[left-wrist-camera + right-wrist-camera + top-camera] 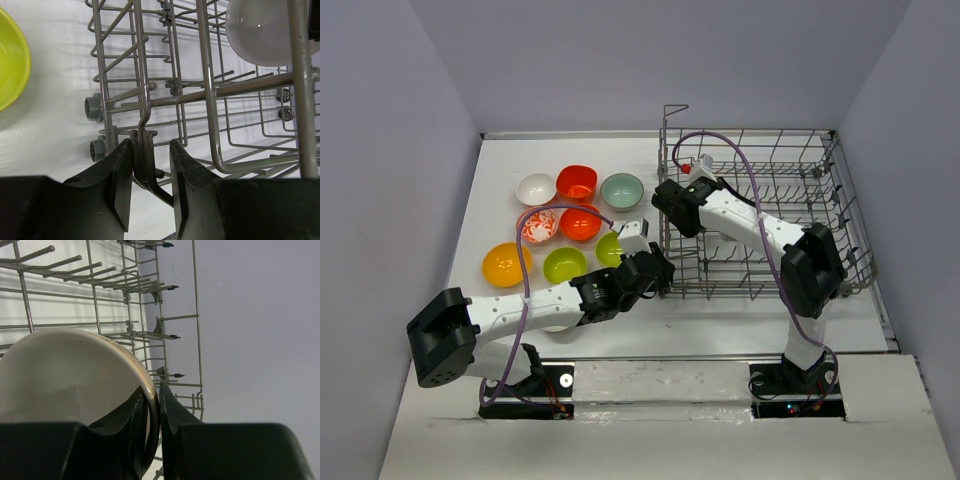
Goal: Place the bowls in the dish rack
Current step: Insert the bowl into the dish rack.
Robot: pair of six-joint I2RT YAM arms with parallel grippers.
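The right pincer (154,415) is clamped on a white bowl's (65,375) rim, which looks glossy, rigid and slippery. The left pincer (150,175) is clamped on the dish rack's (210,95) wire.

left fingers (150,180) part-open | right fingers (152,405) pinched, arm extended

Lavender-grey walls (390,150) around white table (720,325)

white bowl (65,375): lower part hidden behind jaws | lime bowl (10,65): cut off by left edge
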